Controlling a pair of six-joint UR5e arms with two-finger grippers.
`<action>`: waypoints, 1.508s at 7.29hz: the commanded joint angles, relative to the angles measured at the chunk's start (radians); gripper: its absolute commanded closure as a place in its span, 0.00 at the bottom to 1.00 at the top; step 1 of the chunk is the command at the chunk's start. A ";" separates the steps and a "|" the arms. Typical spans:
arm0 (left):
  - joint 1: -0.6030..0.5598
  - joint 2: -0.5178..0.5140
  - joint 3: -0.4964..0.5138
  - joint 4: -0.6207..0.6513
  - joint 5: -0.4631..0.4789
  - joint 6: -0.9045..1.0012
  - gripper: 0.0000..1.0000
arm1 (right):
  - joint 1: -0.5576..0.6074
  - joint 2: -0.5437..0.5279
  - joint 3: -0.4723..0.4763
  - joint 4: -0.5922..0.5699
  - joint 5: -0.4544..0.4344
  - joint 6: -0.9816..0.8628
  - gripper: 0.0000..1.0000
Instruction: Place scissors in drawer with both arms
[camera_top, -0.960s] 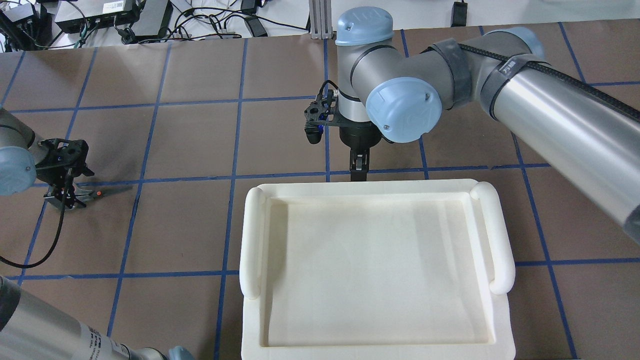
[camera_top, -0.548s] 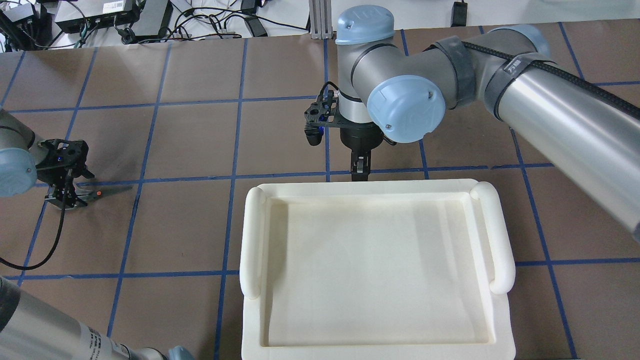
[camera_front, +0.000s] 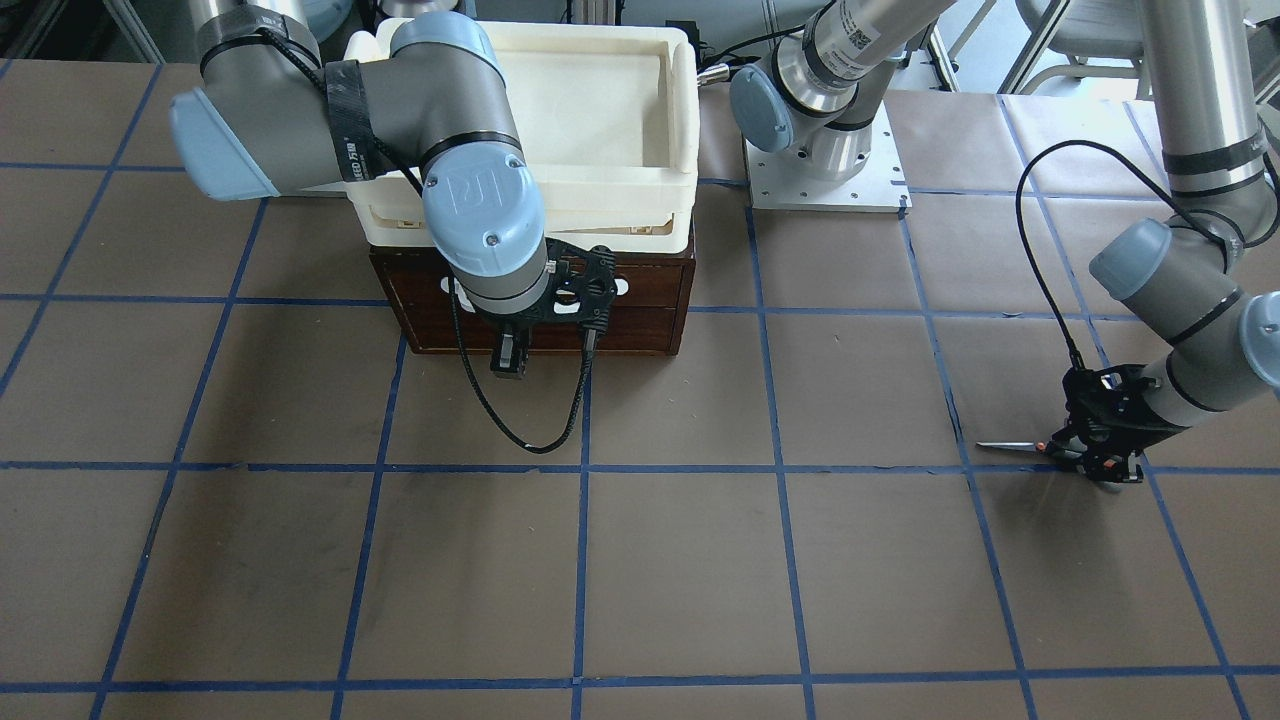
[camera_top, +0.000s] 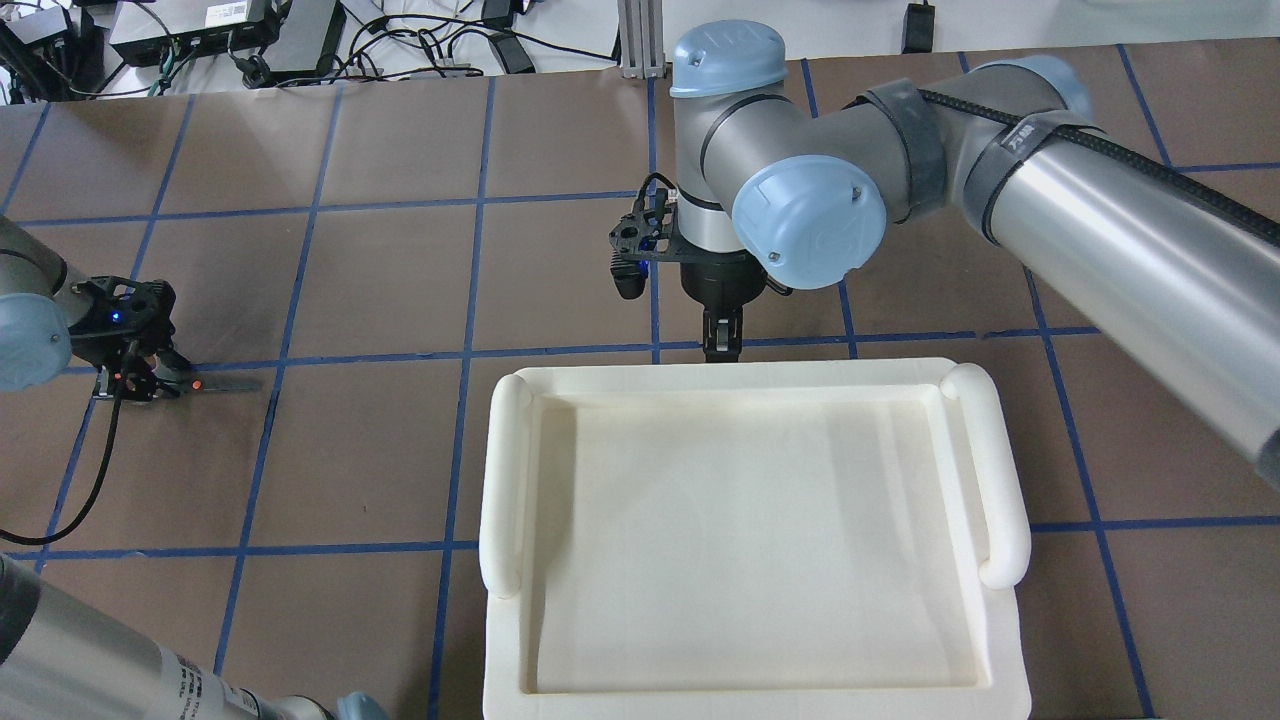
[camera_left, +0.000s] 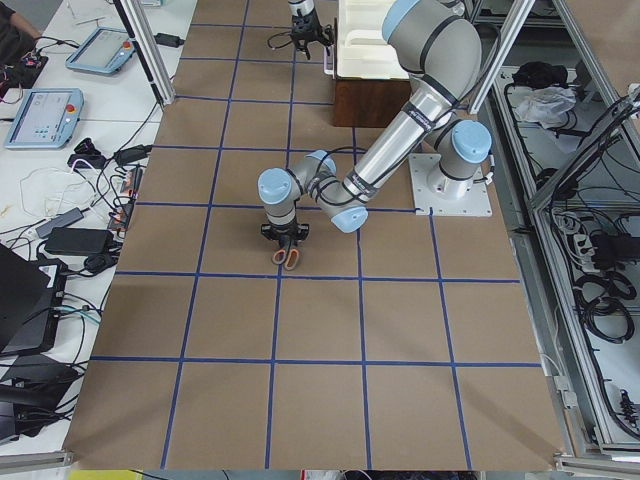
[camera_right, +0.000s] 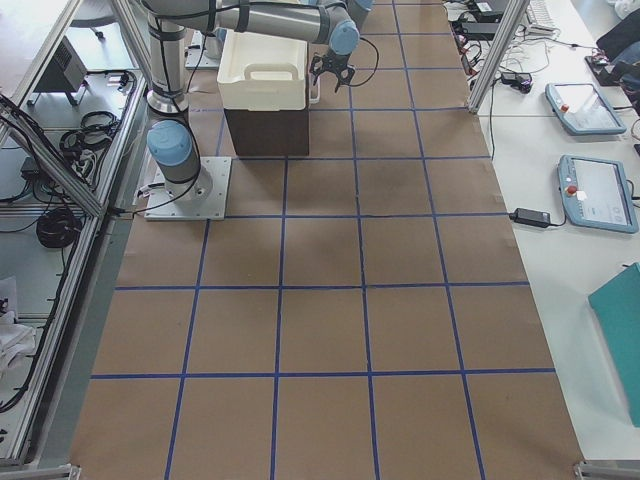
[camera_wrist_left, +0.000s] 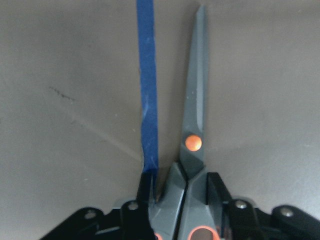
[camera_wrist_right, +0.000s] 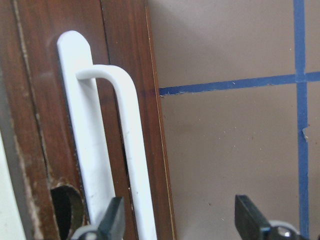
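Brown gridded table (camera_top: 380, 280), scissors (camera_wrist_left: 194, 125) handles pinched in left tool (camera_wrist_left: 180, 186), blades outward.

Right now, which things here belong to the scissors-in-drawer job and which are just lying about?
Job: scissors, gripped by the left tool; drawer, with the open right tool at its white handle.
Lying about: cream tray above the drawer; electronics past the table; side-bench teach pendants.

Left gripper (camera_top: 140, 383) low, pointing straight down, pinched on scissors (camera_top: 218, 384); right arm (camera_top: 1080, 230) stretched forward, wrist vertical; right gripper (camera_top: 722, 347) jaws spread wide.
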 joint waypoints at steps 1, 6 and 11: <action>0.000 0.006 0.000 -0.003 -0.001 0.004 0.82 | 0.000 0.013 0.013 -0.009 0.001 -0.004 0.20; 0.000 0.018 0.005 -0.009 -0.003 0.008 1.00 | 0.000 0.022 0.019 -0.046 -0.001 -0.026 0.36; -0.015 0.052 0.049 -0.061 -0.010 0.006 1.00 | 0.000 0.014 0.008 -0.115 -0.002 -0.019 0.57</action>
